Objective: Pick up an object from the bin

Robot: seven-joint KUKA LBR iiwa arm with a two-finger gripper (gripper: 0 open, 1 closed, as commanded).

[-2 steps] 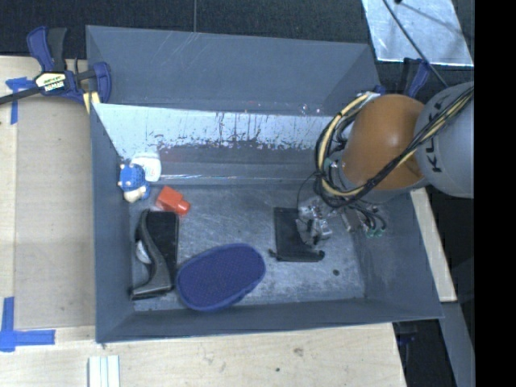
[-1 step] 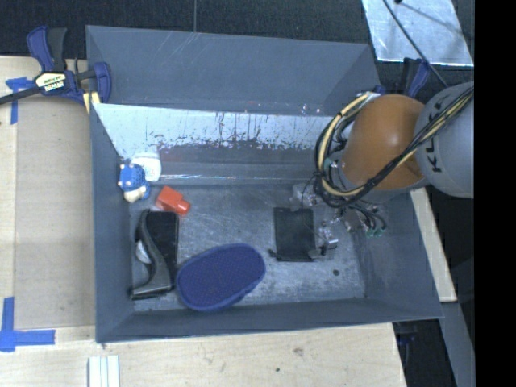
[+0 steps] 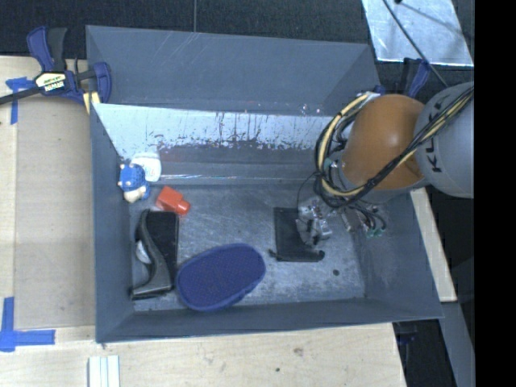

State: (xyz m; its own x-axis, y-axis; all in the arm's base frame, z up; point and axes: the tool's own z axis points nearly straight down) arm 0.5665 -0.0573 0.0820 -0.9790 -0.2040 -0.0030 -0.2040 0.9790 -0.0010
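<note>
Most of the free floor you had lay on the camera-left side of the gripper [image 3: 313,226]. It was a bare strip between the flat black rectangular piece [image 3: 288,230] and the dark blue oval pad [image 3: 221,276]. On the gripper's other side the right wall of the grey metal bin [image 3: 395,264] rose close by. The sloped back wall stood near behind it, so you had little room there. The arm's orange-brown dome cover [image 3: 387,139] and its looped cables hung over that corner.

The black piece lay flat on the floor, under and just camera-left of the gripper, its right edge at the tip. You could not tell whether the jaws stood apart or together, nor whether they touched the piece.

Well apart from the gripper, by the left wall, lay a black angled plastic bracket [image 3: 157,252], just beside the blue pad. Behind it were an orange-red block [image 3: 173,202] and a small blue-and-white toy figure [image 3: 137,176]. The floor was scuffed and speckled, and dark reddish streaks ran down the back wall.
</note>
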